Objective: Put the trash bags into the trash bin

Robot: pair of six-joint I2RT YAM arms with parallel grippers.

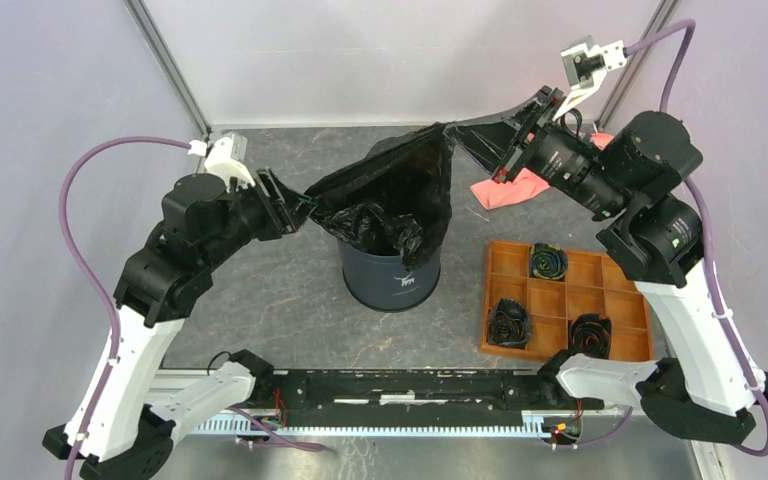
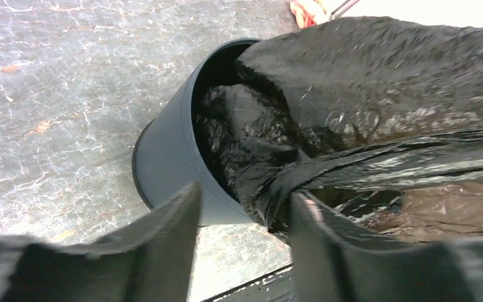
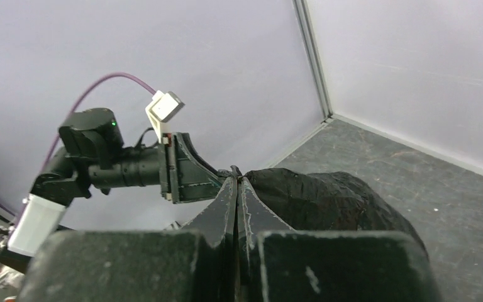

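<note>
The right gripper [image 1: 457, 128] is up high behind the trash bin [image 1: 390, 280] and pinches the far top edge of the black trash bag [image 1: 405, 180]. The left gripper [image 1: 302, 205] is at the bag's left corner. The film hangs stretched between the two, and its lower part is inside the bin, which stands upright on the table [image 1: 260, 300]. Right of the bin lies an orange tray [image 1: 488, 295] holding three black rolls [image 1: 548, 262], and behind the tray is a pink cloth [image 1: 510, 190].

From the left wrist, the fingers [image 2: 170, 239] stand clearly apart. A twisted strand of the bag reaches one of them, perhaps only hooked there.

From the right wrist, the fingers [image 3: 220, 214] are pressed together on the edge of the film.
</note>
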